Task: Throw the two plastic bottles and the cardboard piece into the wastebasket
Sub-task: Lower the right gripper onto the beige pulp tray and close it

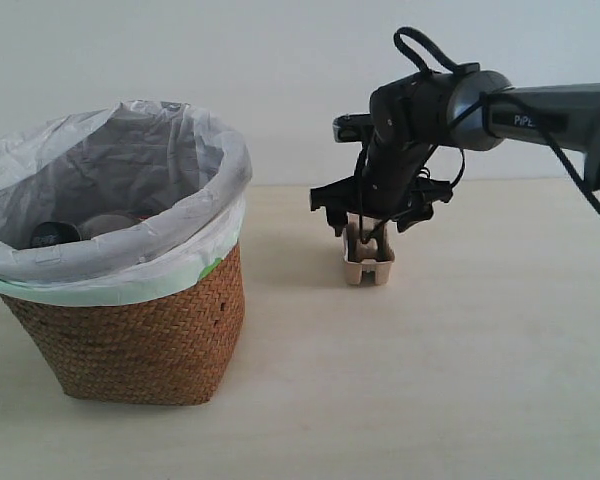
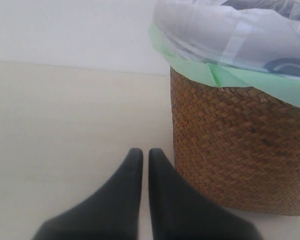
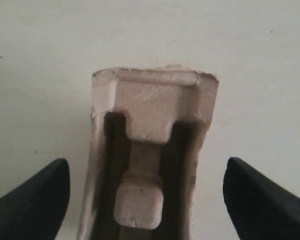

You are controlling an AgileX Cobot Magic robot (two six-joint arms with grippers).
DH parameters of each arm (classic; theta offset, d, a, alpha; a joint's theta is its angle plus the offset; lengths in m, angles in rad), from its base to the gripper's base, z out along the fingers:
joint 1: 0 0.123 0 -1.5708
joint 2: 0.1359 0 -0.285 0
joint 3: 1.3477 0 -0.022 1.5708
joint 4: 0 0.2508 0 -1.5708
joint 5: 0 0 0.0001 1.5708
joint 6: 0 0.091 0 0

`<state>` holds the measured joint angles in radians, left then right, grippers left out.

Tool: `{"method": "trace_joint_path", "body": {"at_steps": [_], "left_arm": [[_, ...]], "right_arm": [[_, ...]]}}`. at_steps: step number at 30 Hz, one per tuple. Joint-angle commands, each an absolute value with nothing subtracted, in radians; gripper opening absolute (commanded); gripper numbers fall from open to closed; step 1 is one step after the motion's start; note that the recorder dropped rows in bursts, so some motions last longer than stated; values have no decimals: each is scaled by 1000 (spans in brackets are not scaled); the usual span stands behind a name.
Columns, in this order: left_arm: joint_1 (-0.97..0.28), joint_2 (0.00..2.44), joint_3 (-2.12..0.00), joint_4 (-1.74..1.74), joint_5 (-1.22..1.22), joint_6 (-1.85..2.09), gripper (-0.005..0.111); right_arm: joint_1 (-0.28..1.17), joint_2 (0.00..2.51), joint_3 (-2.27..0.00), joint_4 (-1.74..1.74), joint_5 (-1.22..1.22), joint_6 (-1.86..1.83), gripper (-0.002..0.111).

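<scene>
The beige cardboard piece (image 1: 368, 258) lies on the table to the right of the wastebasket (image 1: 130, 340), ridged side up (image 3: 152, 150). My right gripper (image 1: 366, 232) hangs straight over it, open, one finger (image 3: 40, 200) on either side with a gap to the cardboard on both sides. Inside the bag-lined wastebasket a black cap (image 1: 52, 234) and a pale clear shape (image 1: 108, 222) show; the plastic bottles are otherwise hidden. My left gripper (image 2: 141, 152) is shut and empty, well above the table beside the wicker wall (image 2: 240, 150). It is out of the exterior view.
The white plastic bag (image 1: 170, 215) folds wide over the basket's rim, with a green edge (image 2: 225, 77). The pale wooden table (image 1: 430, 380) runs back to a white wall. The right arm (image 1: 540, 115) reaches in from the right edge.
</scene>
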<state>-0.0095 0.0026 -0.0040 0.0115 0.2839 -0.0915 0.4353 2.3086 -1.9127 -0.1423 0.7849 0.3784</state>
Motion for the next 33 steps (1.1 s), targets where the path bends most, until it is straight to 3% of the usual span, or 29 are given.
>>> {"method": "trace_joint_path", "body": {"at_steps": [1, 22, 28, 33], "left_arm": [[-10, 0, 0, 16, 277, -97, 4], [-10, 0, 0, 16, 277, -97, 4], [-10, 0, 0, 16, 279, -97, 4], [-10, 0, 0, 16, 279, -97, 4]], "right_arm": [[429, 2316, -1917, -126, 760, 384, 74], [429, 2384, -1917, -91, 726, 383, 74], [429, 2384, -1917, -91, 726, 383, 55], [429, 2384, -1917, -91, 728, 383, 52]]}}
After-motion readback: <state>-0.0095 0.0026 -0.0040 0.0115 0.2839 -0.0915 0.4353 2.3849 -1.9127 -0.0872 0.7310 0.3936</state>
